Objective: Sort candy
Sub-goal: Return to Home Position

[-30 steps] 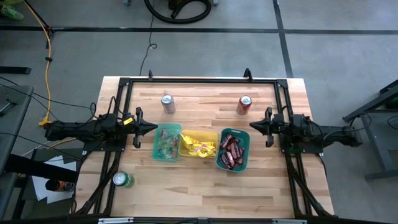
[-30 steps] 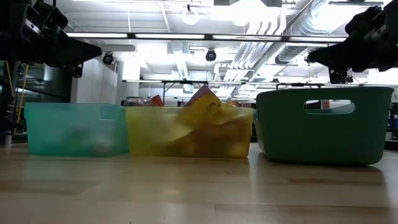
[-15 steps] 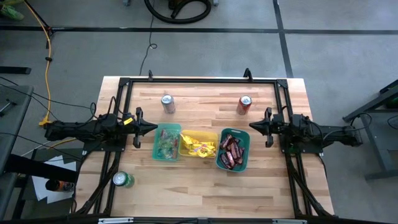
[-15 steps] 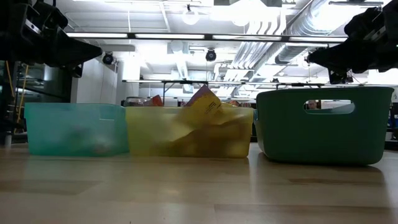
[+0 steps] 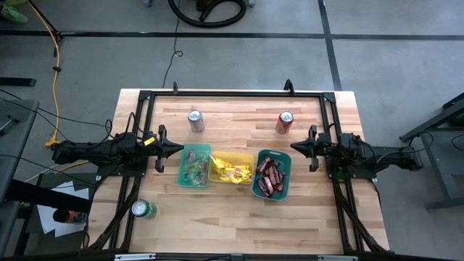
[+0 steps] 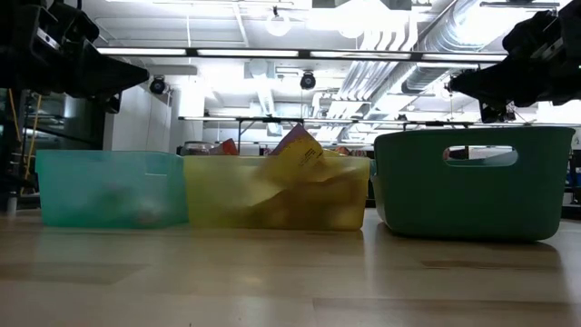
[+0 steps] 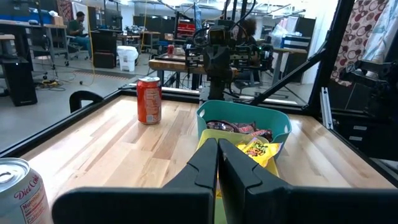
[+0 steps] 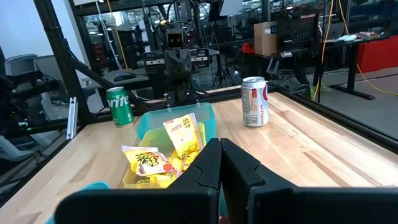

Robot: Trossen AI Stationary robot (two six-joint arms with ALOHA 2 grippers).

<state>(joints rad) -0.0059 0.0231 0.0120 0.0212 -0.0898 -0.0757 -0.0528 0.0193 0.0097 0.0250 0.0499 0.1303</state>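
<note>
High view gives me the whole wooden bench, framed by its black rails. The left arm lies stretched along the bench's left edge and the right arm along its right edge, both pointing inward toward each other. The left gripper hangs just beside the left end of the row of bins, and the right gripper hangs just beside the right end. Neither touches a bin.

From the left wrist view I see that arm's fingers pressed together with only a hairline seam between them and nothing in their hold. The right wrist view shows the same: its fingers are closed on each other and carry nothing.

Three bins stand side by side across the middle of the bench. The dark teal bin is on the right and is the biggest. The yellow bin is in the centre. The pale green bin is on the left.

Three soda cans stand upright, well apart from the bins. A silver can is behind the pale green bin, a red can is behind the dark teal bin, and a green can is near the front left corner.

All the candy I can see is inside the bins. The brown-and-red bars are piled in the dark teal bin. The yellow packets fill the yellow bin, one poking up above its rim in the low view. The tiny mixed-colour pieces lie in the pale green bin.
</note>
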